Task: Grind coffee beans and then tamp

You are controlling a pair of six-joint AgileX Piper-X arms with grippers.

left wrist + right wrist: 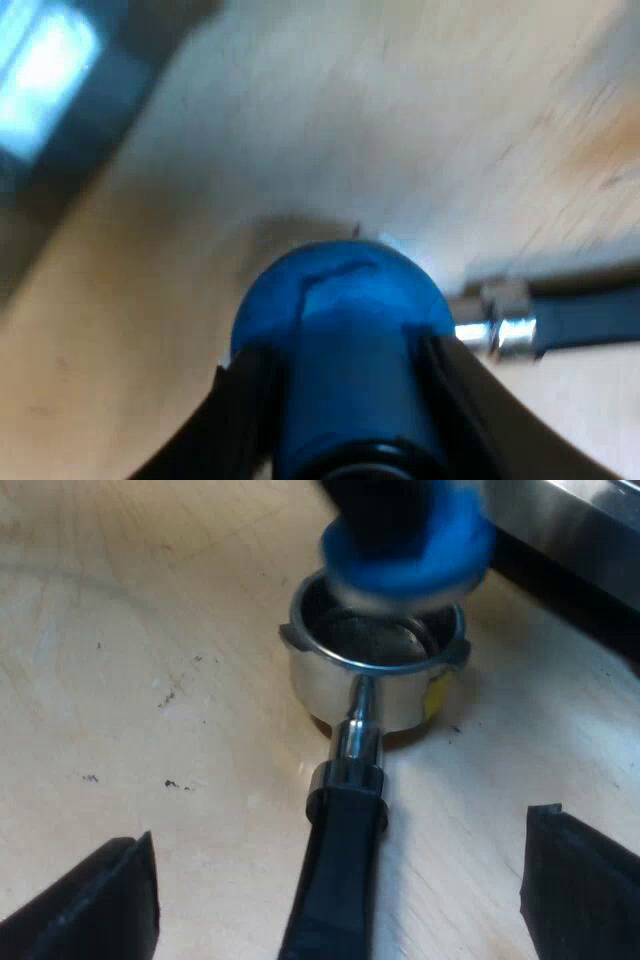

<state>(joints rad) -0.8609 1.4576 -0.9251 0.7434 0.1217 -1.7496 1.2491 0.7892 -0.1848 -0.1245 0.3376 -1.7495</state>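
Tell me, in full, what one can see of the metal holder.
The metal holder lies loose on the pale wooden table, basket mouth up. The basket is shiny steel, with small lugs at its rim and something dark inside. A steel neck joins it to a dark handle lying between the open right tool's fingers, untouched. The blue tamper hangs over the basket; contact is unclear.

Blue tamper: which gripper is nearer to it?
Left. The left gripper grips the blue tamper in its jaws, over the metal holder; the right gripper is open, farther off, astride the holder's handle.
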